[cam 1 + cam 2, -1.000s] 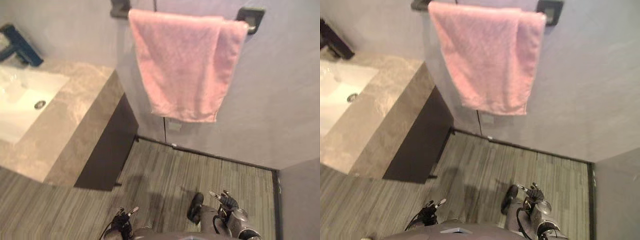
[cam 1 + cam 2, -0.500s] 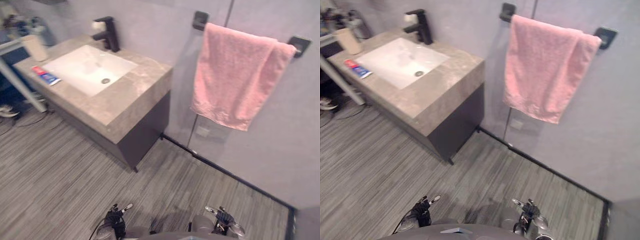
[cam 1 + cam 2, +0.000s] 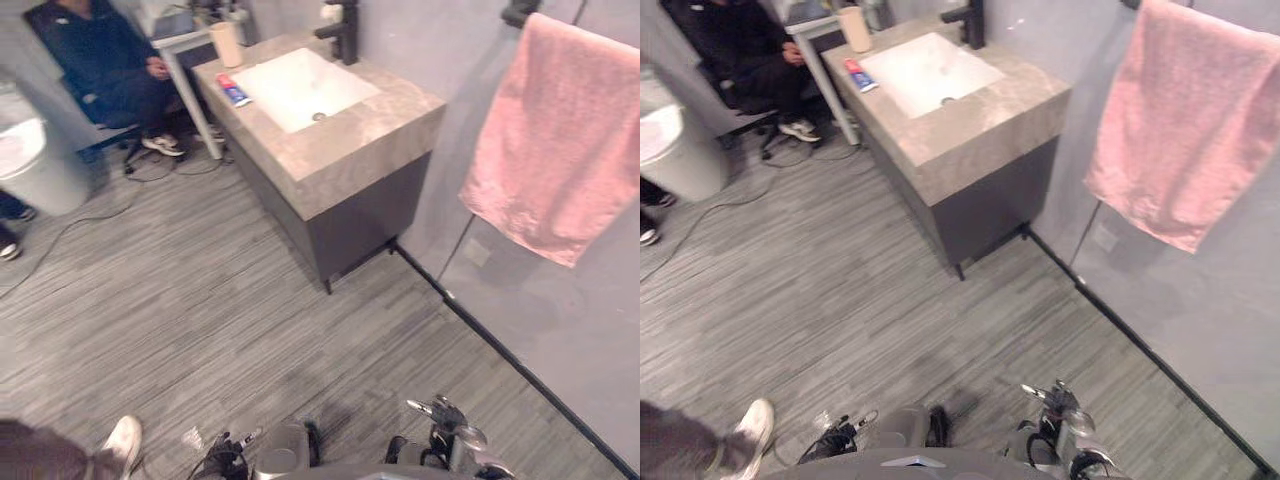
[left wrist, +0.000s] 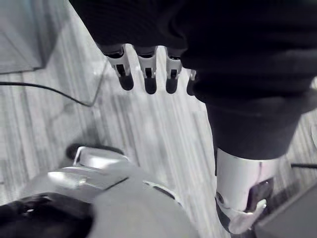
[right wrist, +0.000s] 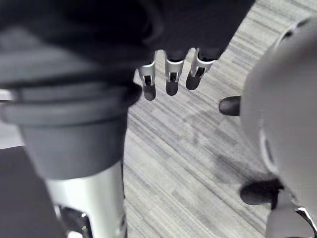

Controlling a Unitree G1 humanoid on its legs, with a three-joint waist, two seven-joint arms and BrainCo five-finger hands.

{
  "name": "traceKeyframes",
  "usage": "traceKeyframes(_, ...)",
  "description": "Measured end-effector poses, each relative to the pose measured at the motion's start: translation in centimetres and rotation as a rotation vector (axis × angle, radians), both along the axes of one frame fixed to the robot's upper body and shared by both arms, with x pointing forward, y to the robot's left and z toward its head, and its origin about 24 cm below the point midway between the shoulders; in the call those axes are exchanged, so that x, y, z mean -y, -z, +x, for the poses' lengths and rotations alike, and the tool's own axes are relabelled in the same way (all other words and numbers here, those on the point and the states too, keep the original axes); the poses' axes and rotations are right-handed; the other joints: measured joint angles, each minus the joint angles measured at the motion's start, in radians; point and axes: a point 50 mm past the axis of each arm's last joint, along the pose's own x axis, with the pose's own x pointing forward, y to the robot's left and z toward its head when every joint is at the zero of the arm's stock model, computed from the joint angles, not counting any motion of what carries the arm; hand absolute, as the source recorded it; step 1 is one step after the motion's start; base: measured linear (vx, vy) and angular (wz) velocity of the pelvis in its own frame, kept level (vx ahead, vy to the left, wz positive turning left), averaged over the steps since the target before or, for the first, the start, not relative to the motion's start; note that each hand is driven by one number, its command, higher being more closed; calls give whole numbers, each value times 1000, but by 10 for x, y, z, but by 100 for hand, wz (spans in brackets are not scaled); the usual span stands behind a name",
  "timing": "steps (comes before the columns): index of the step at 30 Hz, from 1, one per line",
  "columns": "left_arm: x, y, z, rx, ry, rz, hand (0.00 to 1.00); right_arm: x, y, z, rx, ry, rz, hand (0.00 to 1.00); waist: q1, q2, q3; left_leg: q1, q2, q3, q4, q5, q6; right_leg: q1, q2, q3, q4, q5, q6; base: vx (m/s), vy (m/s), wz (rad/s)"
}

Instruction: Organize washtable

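Room: washtable is seen well apart.
Hands: left hand and right hand are hung released, empty.
Risk: toothpaste tube near counter edge could be knocked off by a hasty reach.

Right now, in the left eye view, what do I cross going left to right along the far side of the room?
White toilet, seated person, beige cup, black faucet, pink towel.

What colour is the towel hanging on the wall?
The towel is pink, clearest in the right eye view.
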Motion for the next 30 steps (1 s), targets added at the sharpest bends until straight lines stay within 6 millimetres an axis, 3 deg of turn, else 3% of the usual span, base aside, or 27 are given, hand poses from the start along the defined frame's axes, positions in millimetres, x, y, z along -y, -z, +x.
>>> traceKeyframes(2,-1,1,-4,-17,26,9,0,7,2,-11,-15,71,0,0,-27,1,-2,107,74,26,-47,-19,-28,7,-18,-74,-14,30,26,98,120,120)
traceKeyframes(3,0,1,-4,-20,33,8,0,9,2,-13,-16,86,-2,0,-30,7,-8,144,79,33,-148,-19,-78,3,-19,-91,-22,44,37,133,256,140)
traceKeyframes(4,5,2,-5,-29,62,-2,0,13,3,-22,-25,151,1,0,-51,23,-46,191,39,26,-380,-19,-106,-12,-9,-131,-84,89,66,83,307,123)
traceKeyframes(5,5,1,-2,-23,81,2,0,13,4,-23,-26,171,8,0,-52,20,-48,194,29,20,-436,-18,-90,-13,-9,-146,-104,106,71,68,380,120)
traceKeyframes(6,-1,-1,4,-14,98,17,0,8,6,-25,-36,187,24,0,-38,-6,-44,194,0,3,-470,5,-65,-13,-27,-147,-129,130,73,15,292,68)
traceKeyframes(8,-9,0,-5,-47,119,39,0,-1,10,-33,-67,210,56,0,-42,-40,-59,199,-51,-16,-468,15,-51,16,-55,-97,-151,143,91,-28,245,44)
traceKeyframes(13,-9,2,-15,-72,115,38,0,-7,9,-25,-59,141,51,0,-30,-50,-84,206,-86,1,-488,22,-25,10,-73,-52,-175,173,108,-64,105,-10)
traceKeyframes(18,-6,3,-20,-93,139,36,0,-7,8,-21,-54,101,45,0,-23,-40,-90,204,-93,-22,-517,40,-9,14,-70,-66,-204,197,113,-53,9,5)
traceKeyframes(21,-7,3,-19,-92,136,36,0,-7,8,-22,-56,101,48,0,-20,-57,-82,196,-115,-98,-520,46,4,24,-115,-141,-131,144,138,11,31,77)
traceKeyframes(22,-10,3,-20,-92,135,35,0,-7,9,-25,-61,113,49,0,-19,-71,-78,196,-148,-151,-514,36,20,24,-181,-178,-18,94,151,56,82,115)
traceKeyframes(23,-10,3,-21,-95,135,36,0,-6,9,-26,-61,116,48,0,-14,-77,-77,199,-161,-170,-511,30,32,22,-209,-183,33,80,152,58,120,102)
traceKeyframes(24,-9,4,-24,-106,133,32,0,-5,9,-27,-63,117,45,0,-2,-75,-76,207,-172,-192,-510,21,47,1,-246,-172,125,73,130,5,188,66)
traceKeyframes(25,-9,5,-27,-125,131,27,0,-3,6,-18,-25,115,34,0,4,-70,-71,224,-181,-219,-509,12,69,-82,-288,-99,326,107,-6,-64,259,47)
traceKeyframes(27,-12,5,-36,-155,125,31,0,-5,3,-8,8,103,38,0,15,-58,-59,248,-155,-227,-501,-2,100,-179,-245,22,435,54,24,-161,157,15)
traceKeyframes(28,-13,5,-35,-155,112,34,0,-12,3,-5,15,85,53,0,12,-63,-55,251,-131,-241,-489,-23,104,-213,-173,49,409,-1,34,-276,20,30)
traceKeyframes(29,-15,4,-29,-139,106,41,0,-12,4,-7,7,87,56,0,7,-74,-47,259,-121,-260,-504,-28,100,-241,-115,43,326,0,39,-300,34,45)
traceKeyframes(30,-17,3,-25,-130,111,44,0,-11,5,-10,-3,103,59,0,5,-80,-43,265,-120,-270,-513,-28,100,-257,-96,42,260,11,53,-340,74,57)
